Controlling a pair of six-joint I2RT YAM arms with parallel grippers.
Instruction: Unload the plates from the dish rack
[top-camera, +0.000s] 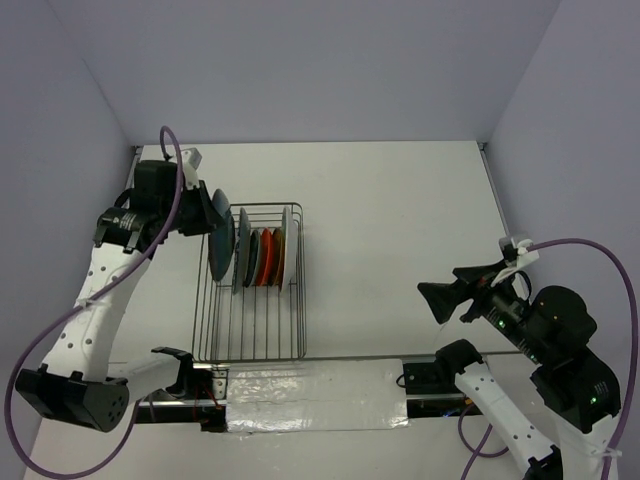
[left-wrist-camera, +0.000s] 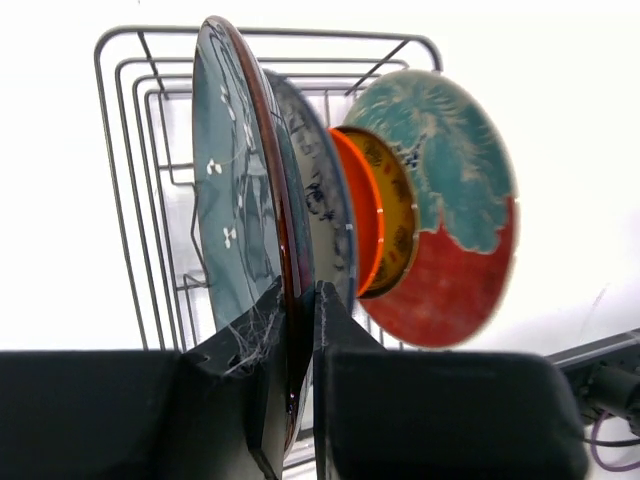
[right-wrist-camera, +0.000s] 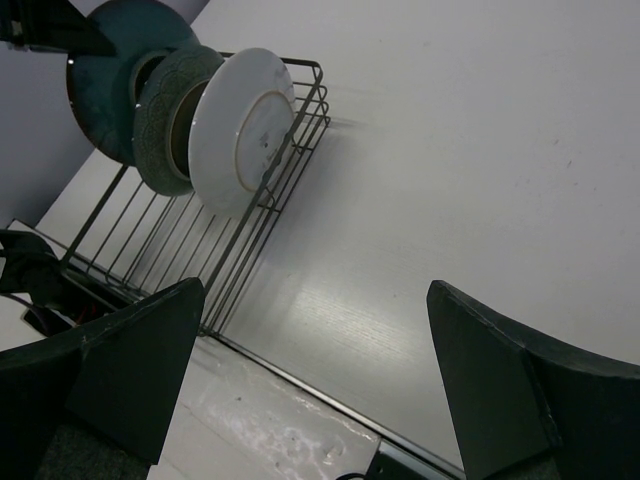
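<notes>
The dish rack (top-camera: 250, 320) is a grey wire basket left of the table's middle. Several plates stand on edge at its far end. My left gripper (top-camera: 210, 216) is shut on the rim of the leftmost one, a large dark blue-grey plate (top-camera: 220, 248). In the left wrist view both fingers (left-wrist-camera: 340, 330) pinch that plate (left-wrist-camera: 235, 190) at its lower rim. Behind it stand a white floral plate (left-wrist-camera: 322, 200), a small orange-rimmed plate (left-wrist-camera: 375, 215) and a red plate with teal flowers (left-wrist-camera: 450, 210). My right gripper (top-camera: 440, 283) hangs open to the right, holding nothing.
The near half of the rack (right-wrist-camera: 200, 250) holds only bare wires. A shiny taped strip (top-camera: 310, 395) runs along the near edge between the arm bases. Purple cables (top-camera: 170, 190) loop off both arms. White walls close in the table on three sides.
</notes>
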